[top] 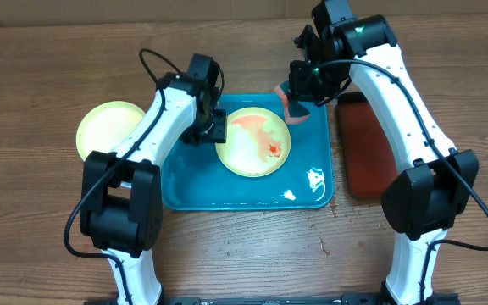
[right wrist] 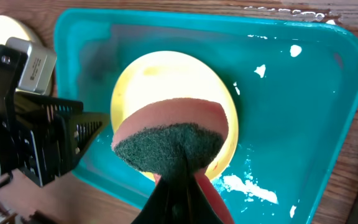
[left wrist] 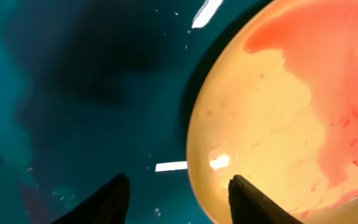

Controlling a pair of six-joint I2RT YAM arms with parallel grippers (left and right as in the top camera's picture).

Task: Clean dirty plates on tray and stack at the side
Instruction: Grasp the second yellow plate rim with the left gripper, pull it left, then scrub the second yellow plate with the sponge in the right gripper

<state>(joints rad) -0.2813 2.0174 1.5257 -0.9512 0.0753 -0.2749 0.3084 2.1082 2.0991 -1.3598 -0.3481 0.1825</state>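
1. sauced plate [top: 254, 141] lies flat in the tray [top: 185, 191], toward its far side. pale, with a yellow-green rim. a red smear runs across its far and right part, with a darker red spot near the right edge.
2. tray is teal and sits mid-surface [top: 244, 246]. its floor is wet and shiny, with white patches near the right wall.
3. left plate [top: 108, 129] is on the wood left of the tray, apart from it. no sauce seen on it.
4. left pincer [top: 213, 127] is low at the sauced plate's left edge. in the wrist view the pincer [left wrist: 179, 186] is parted, and the plate [left wrist: 278, 124] rim runs into the gap: one tip over the tray floor [left wrist: 73, 93], the other over the plate. nothing gripped. contact with the rim: cannot tell.
5. right pincer [top: 299, 89] is over the tray's far right corner, closed on a sponge [top: 295, 106].
6. in the right wrist view the fingertips [right wrist: 182, 180] are pressed together on the sponge [right wrist: 169, 134]: pink body, dark green scrub face toward the camera. it is in front of the plate [right wrist: 160, 74]. whether it touches: cannot tell.
7. red tray [top: 367, 152] lies right of the teal one, on the wood.
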